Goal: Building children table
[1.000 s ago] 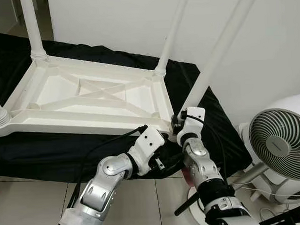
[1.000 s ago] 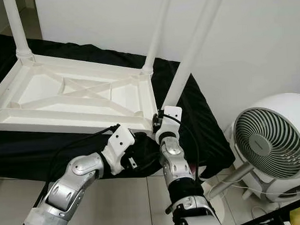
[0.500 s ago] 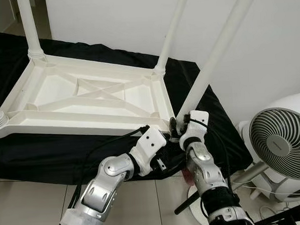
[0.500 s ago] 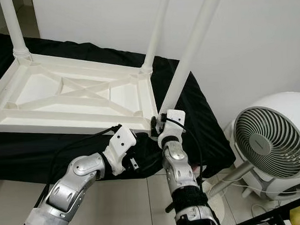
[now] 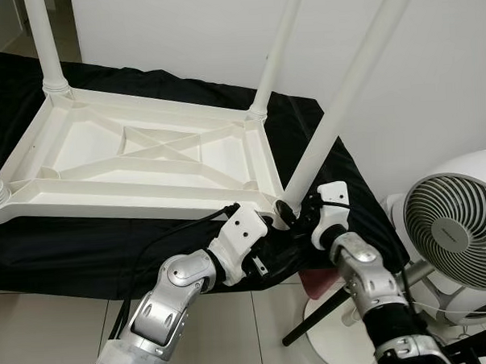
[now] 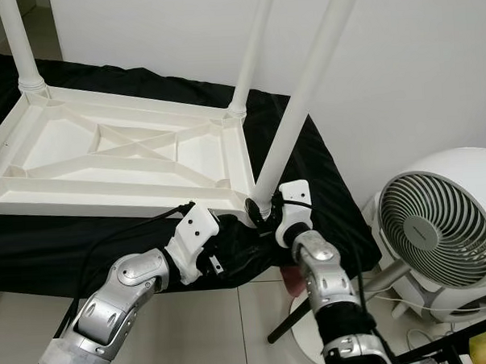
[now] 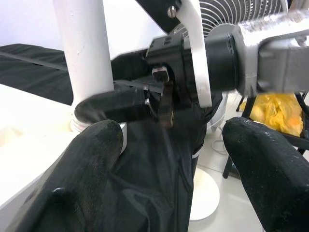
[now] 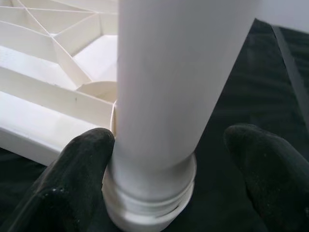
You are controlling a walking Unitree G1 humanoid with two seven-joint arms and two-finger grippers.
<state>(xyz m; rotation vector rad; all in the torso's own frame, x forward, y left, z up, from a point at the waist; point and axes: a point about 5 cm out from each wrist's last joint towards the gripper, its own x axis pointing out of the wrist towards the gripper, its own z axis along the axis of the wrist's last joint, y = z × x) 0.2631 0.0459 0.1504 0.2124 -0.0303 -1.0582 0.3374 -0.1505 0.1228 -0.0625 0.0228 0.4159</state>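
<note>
Swinging out to the right since a second ago, the right claw [image 6: 264,211] now straddles the near-right leg [image 6: 303,91] with fingers spread, the left claw [image 5: 266,239] released just beside it, while the upturned table [image 5: 145,162] shows its legs standing, seating still unconfirmed.

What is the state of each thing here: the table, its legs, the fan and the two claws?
Table top: upside down on the black cloth.
Near corner leg: standing in its socket, tilted.
Far leg: fitted, upright.
Right claw: open around the near leg's base.
Left claw: open, beside the same corner.
Fan: standing on the floor; whether it runs cannot be told.
</note>
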